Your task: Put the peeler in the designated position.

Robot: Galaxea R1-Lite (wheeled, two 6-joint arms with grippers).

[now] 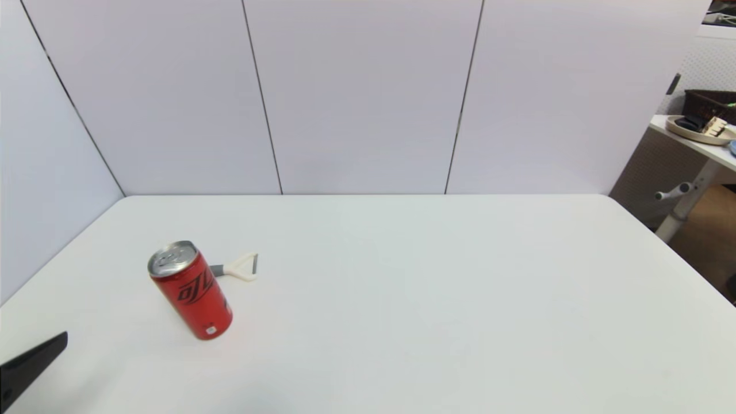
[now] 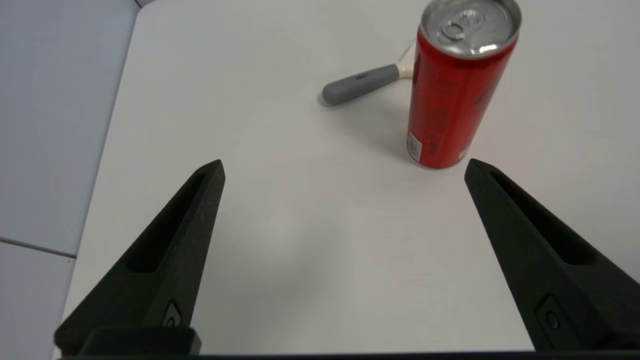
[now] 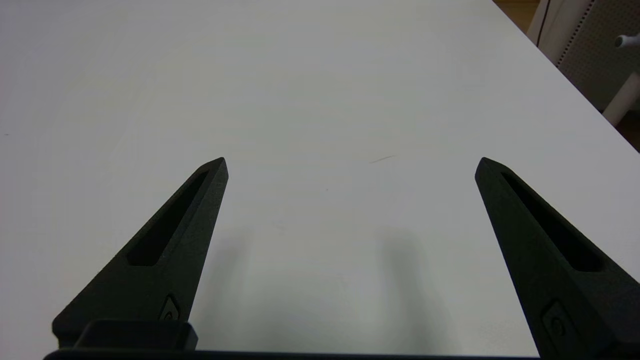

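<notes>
The peeler [image 1: 238, 267] lies flat on the white table [image 1: 431, 299], just behind and to the right of an upright red can [image 1: 191, 290]. Its cream forked head points right and the can hides most of its dark grey handle. In the left wrist view the grey handle of the peeler [image 2: 361, 83] shows beside the red can [image 2: 457, 85], which covers the head. My left gripper [image 2: 344, 167] is open, low over the table in front of the can, with nothing between its fingers; one finger [image 1: 31, 363] shows at the head view's lower left. My right gripper [image 3: 351, 165] is open over bare tabletop, outside the head view.
White wall panels close off the back and left of the table. Past the table's right edge [image 1: 684, 259] stands another desk [image 1: 698, 144] with a tray and a basket.
</notes>
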